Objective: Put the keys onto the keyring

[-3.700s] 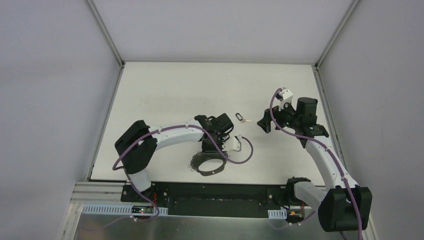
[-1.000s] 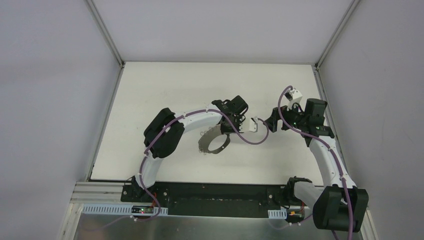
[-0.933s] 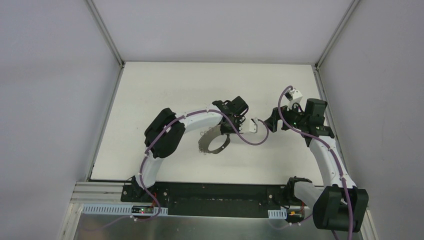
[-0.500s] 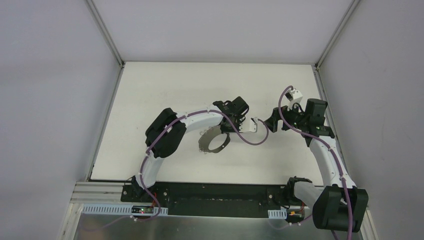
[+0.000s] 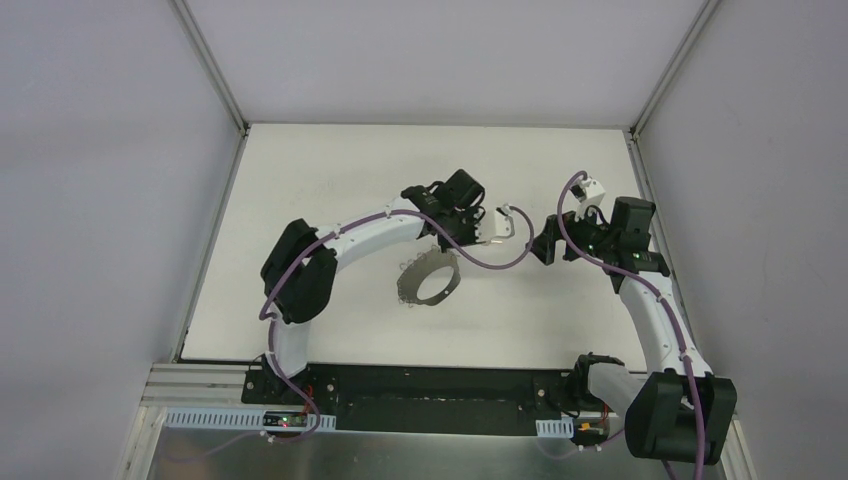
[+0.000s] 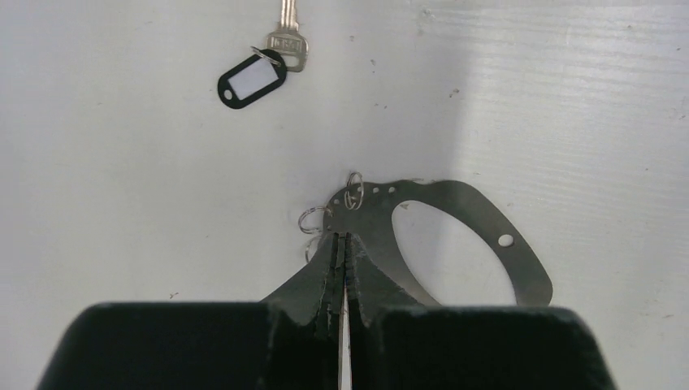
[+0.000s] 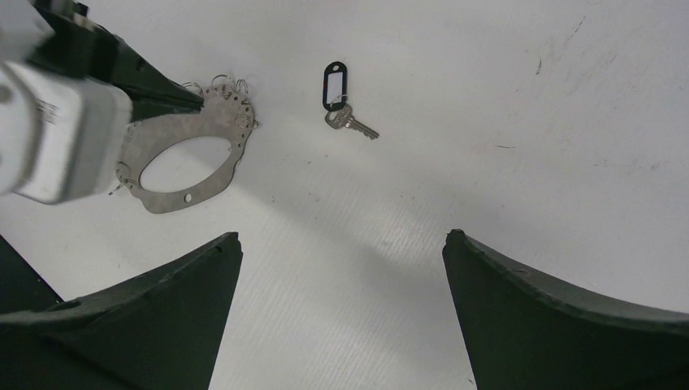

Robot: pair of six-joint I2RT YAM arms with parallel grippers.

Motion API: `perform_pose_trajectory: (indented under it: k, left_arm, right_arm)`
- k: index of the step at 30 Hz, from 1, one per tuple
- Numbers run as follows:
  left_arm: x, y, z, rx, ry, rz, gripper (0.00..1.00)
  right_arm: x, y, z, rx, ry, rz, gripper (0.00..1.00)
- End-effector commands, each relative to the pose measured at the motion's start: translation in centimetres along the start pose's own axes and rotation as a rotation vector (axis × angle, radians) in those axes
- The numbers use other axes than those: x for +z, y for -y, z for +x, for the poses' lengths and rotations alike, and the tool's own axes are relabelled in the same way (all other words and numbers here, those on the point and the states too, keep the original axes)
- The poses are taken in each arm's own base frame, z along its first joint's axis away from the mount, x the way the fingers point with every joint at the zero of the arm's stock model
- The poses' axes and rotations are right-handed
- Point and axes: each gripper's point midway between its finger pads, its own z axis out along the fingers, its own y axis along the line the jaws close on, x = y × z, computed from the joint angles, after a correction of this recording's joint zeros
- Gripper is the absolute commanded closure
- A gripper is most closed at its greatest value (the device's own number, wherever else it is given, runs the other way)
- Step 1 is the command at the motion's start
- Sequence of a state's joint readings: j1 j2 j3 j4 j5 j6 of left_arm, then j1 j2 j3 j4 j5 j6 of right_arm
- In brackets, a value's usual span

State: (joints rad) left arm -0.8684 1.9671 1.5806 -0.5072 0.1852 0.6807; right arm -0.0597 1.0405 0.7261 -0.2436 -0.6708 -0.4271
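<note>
The keyring (image 6: 455, 203) is a flat grey oval loop with small wire rings along its rim. My left gripper (image 6: 341, 244) is shut and empty above its rim, near the small rings. The key with its black oval head (image 6: 253, 77) and short silvery blade lies loose on the table just beyond the loop. In the right wrist view the key (image 7: 335, 85) lies ahead of my open, empty right gripper (image 7: 341, 276), with the keyring (image 7: 230, 122) to its left. From above, the keyring (image 5: 405, 283) lies on the table near my left gripper (image 5: 440, 248). My right gripper (image 5: 545, 245) is to its right. The key is hard to make out there.
The white table (image 5: 330, 180) is walled by grey panels at the back and sides. A purple cable (image 5: 500, 262) loops from the left wrist between the two grippers. The black base rail (image 5: 430, 395) runs along the near edge.
My left arm has carried the keyring from the near middle up to the table's centre. In the last half second its wrist shifted back and its elbow left. The right arm has barely moved.
</note>
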Motion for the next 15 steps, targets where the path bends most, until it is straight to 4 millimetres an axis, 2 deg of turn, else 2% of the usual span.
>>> perform_pose_trajectory:
  k: [1, 5, 10, 15]
  left_arm:
    - [-1.7, 0.0, -1.2, -0.013, 0.041, 0.03, 0.99]
    - [0.2, -0.1, 0.1, 0.019, -0.059, 0.069, 0.81]
    - [1.6, -0.1, 0.9, 0.039, -0.107, 0.073, 0.59]
    - [2.6, -0.3, 1.2, 0.06, -0.155, 0.068, 0.54]
  right_arm:
    - [-0.9, -0.7, -2.9, -0.046, 0.073, -0.02, 0.02]
    - [-1.0, -0.8, -2.9, -0.05, 0.074, -0.023, 0.02]
    - [-1.0, -0.9, -2.8, -0.055, 0.074, -0.027, 0.02]
    - [-0.8, -0.9, -2.6, -0.051, 0.064, -0.034, 0.02]
